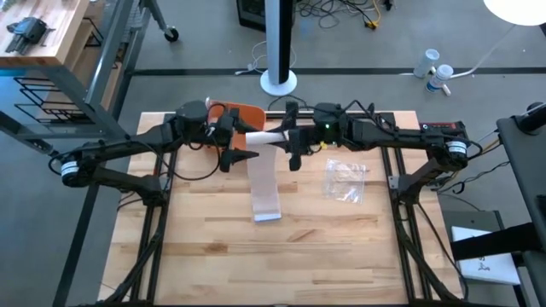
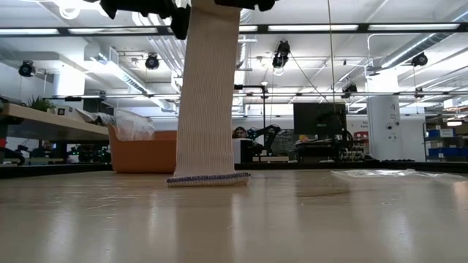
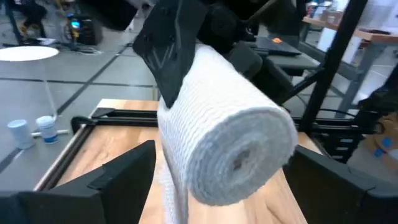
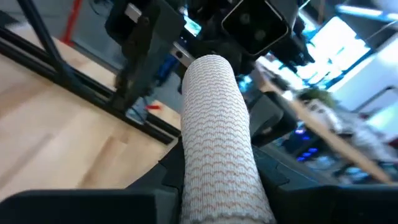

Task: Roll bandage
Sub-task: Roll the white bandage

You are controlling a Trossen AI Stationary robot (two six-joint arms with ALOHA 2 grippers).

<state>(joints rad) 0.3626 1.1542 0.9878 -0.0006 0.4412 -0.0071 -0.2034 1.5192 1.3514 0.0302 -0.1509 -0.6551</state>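
A white bandage roll (image 1: 265, 136) is held above the table's far middle, lying level between my two grippers. Its loose strip (image 2: 208, 95) hangs straight down, and the strip's blue-edged end (image 2: 208, 177) rests on the wooden table (image 1: 196, 239). My right gripper (image 1: 292, 147) is shut on the roll from the right. My left gripper (image 1: 241, 152) is open. In the left wrist view its fingers (image 3: 127, 177) stand on either side of the roll's left end face (image 3: 239, 158) without touching it. My right gripper pinches the roll's right end (image 4: 217, 180) between its two fingers, which come level from the table's right and lie along the roll. One finger (image 3: 171, 56) shows against the roll's far part. The roll is lifted clear and level, the strip hanging below it.
An orange bin (image 1: 246, 114) stands just behind the grippers at the table's far edge. A clear plastic bag (image 1: 345, 180) lies on the table right of the strip. The near half of the table shows bare wood.
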